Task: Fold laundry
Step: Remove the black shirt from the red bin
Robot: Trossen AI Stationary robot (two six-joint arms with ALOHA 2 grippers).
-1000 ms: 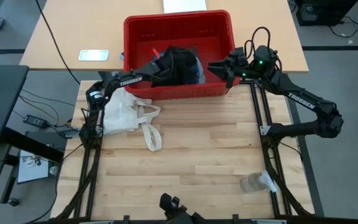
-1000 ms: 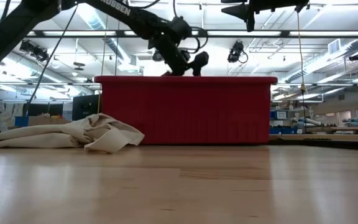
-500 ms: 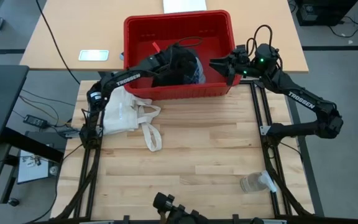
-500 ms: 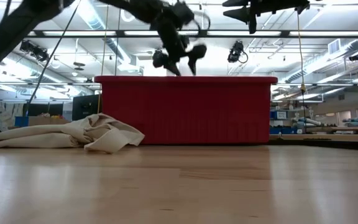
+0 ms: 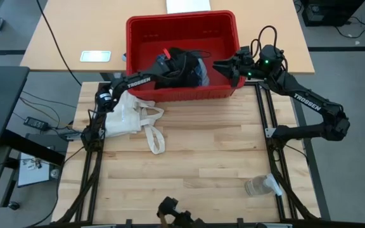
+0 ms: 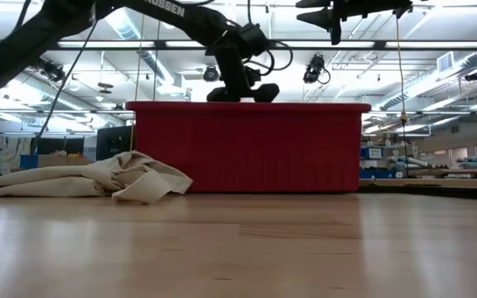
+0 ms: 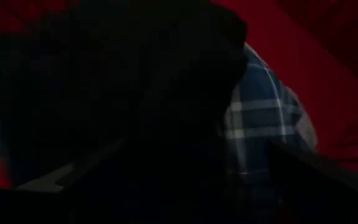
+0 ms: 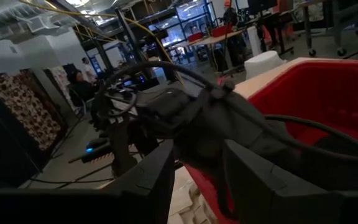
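Since a second ago the left gripper [image 5: 167, 63] has dipped lower into the red bin [image 5: 138, 38], and its fingers [image 6: 262, 89] now stand spread apart over the black garment [image 5: 181, 68], holding nothing that shows. That dark piece lies heaped in the middle of the bin with the plaid shirt [image 7: 260, 118] tucked against its side. At the bin's right rim the right gripper [image 5: 219, 67] hovers with its jaws a little apart and empty. On the wooden table [image 5: 201, 164], just outside the bin, the cream tote bag [image 5: 128, 117] lies crumpled.
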